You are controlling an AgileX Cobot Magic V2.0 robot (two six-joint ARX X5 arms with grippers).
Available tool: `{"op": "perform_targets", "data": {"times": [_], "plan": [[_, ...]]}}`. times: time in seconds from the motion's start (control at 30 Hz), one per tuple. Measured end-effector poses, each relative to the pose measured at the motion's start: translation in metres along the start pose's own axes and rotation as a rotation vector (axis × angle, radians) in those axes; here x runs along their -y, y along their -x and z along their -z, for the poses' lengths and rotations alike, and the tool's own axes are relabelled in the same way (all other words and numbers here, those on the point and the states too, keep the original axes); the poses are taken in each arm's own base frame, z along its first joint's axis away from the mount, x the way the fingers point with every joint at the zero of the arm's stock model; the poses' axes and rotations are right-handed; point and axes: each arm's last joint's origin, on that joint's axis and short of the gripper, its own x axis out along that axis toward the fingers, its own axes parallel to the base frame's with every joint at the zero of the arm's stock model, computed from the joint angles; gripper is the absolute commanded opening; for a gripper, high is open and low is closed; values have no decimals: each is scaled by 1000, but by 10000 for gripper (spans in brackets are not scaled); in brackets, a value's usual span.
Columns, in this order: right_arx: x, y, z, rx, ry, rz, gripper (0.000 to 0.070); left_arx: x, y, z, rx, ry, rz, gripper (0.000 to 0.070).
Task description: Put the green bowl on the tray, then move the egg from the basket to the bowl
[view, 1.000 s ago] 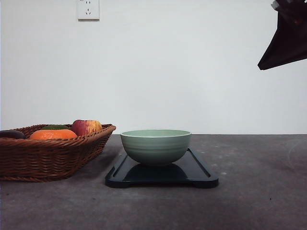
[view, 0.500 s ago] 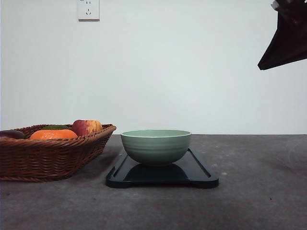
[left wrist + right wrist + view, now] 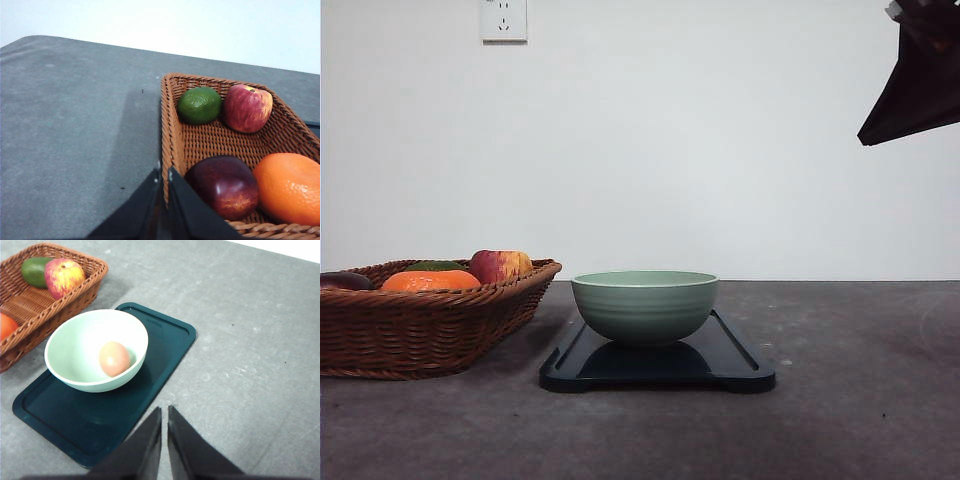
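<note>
The green bowl (image 3: 645, 305) (image 3: 96, 350) stands on the dark tray (image 3: 740, 360) (image 3: 165, 345), toward its basket end. Inside the bowl lies the reddish-brown egg (image 3: 114, 359). The wicker basket (image 3: 420, 325) (image 3: 220, 140) sits on the table left of the tray. My right gripper (image 3: 164, 412) hangs shut and empty high to the right of the tray, well clear of the bowl; in the front view its arm (image 3: 920, 75) is high at the upper right. My left gripper (image 3: 163, 175) is shut with nothing held, just over the basket's outer rim.
The basket holds a lime (image 3: 199, 105), a red-yellow apple (image 3: 247, 107) (image 3: 500, 265), a dark red fruit (image 3: 226, 186) and an orange (image 3: 287, 187) (image 3: 430, 281). A wall socket (image 3: 504, 20) is on the white wall behind. Grey tabletop (image 3: 860, 400) stretches right of the tray.
</note>
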Motion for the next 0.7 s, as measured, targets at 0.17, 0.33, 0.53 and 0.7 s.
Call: {"op": "perform_targets", "data": {"times": [0.17, 0.33, 0.53, 0.7], "plan": [[0, 0, 0, 0, 0, 0, 13, 0, 0, 0, 0, 0, 0, 19], [0, 0, 0, 0, 0, 0, 13, 0, 0, 0, 0, 0, 0, 19], [0, 0, 0, 0, 0, 0, 13, 0, 0, 0, 0, 0, 0, 19], [1, 5, 0, 12, 24, 25, 13, 0, 0, 0, 0, 0, 0, 19]]}}
